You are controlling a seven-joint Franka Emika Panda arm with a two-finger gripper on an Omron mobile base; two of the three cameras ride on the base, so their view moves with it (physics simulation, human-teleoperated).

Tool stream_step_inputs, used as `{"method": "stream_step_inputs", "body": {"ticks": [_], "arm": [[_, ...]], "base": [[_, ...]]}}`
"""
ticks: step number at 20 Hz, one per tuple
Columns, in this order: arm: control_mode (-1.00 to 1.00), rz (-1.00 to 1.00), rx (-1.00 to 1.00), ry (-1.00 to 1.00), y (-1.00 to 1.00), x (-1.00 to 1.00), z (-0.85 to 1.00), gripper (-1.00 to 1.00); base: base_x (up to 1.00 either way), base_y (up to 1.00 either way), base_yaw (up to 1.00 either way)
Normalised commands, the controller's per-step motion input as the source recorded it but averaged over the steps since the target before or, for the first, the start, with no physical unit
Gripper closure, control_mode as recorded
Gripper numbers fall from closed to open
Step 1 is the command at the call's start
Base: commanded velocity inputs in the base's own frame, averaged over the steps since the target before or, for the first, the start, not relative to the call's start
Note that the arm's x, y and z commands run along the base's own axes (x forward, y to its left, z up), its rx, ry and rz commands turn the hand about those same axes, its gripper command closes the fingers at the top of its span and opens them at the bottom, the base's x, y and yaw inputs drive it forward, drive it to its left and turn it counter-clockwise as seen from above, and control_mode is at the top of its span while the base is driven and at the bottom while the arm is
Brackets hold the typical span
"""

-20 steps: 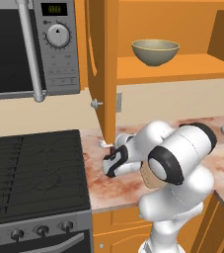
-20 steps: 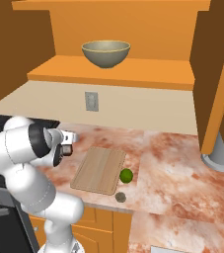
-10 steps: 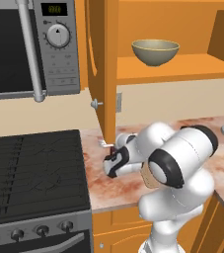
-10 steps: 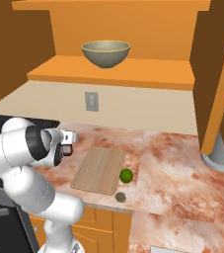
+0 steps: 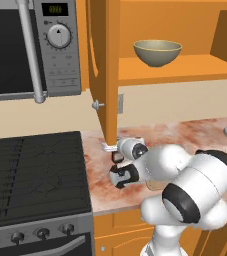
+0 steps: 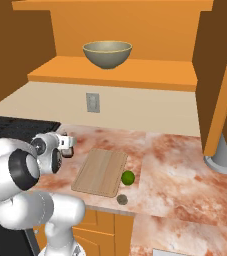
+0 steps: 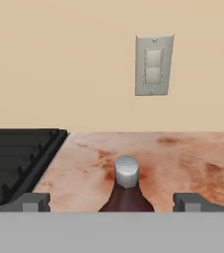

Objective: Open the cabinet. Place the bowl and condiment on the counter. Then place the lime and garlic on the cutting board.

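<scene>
Our two dark fingertips (image 7: 34, 201) stand wide apart, one on each side of the small dark brown bottle with a narrow neck and pale grey cap (image 7: 127, 189), and neither touches it. The bottle stands upright between them on the marbled reddish-brown and cream stone counter (image 7: 182, 158), near the counter's left edge, where it meets the black stove top (image 7: 15, 158). On the beige wall behind the bottle we see a grey switch plate (image 7: 154, 64).

From the base cameras, our gripper (image 6: 66, 146) hangs low over that same left end of the counter, just below the bottom edge of the open orange wooden cabinet door (image 5: 104, 65) with its small round silver knob (image 5: 97, 105). To our right lies the thin light tan wooden cutting board (image 6: 101, 171), flat near the counter's front edge. The small bright green lime (image 6: 128, 177) sits at the board's right edge, and we cannot tell whether it rests on the board or just off it. The tiny grey-brown garlic (image 6: 121, 200) lies on the counter just off the board's front right corner. The wide, glossy olive-beige bowl (image 6: 107, 54) stands upright on the shelf of the open cabinet. A grey microwave (image 5: 30, 47) hangs over the stove.
</scene>
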Motion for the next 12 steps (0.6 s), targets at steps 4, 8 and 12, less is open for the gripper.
{"method": "stream_step_inputs", "body": {"ticks": [4, 8, 12], "arm": [[-1.00, 0.00, 0.07, 0.08, 0.00, -0.35, 0.85, -1.00], [-1.00, 0.00, 0.08, 0.09, 0.00, -0.30, 0.93, -1.00], [-1.00, 0.00, 0.03, 0.14, -0.04, -0.49, 0.77, -1.00]], "base": [[0.00, 0.00, 0.00], [0.00, 0.00, 0.00], [0.00, 0.00, 0.00]]}}
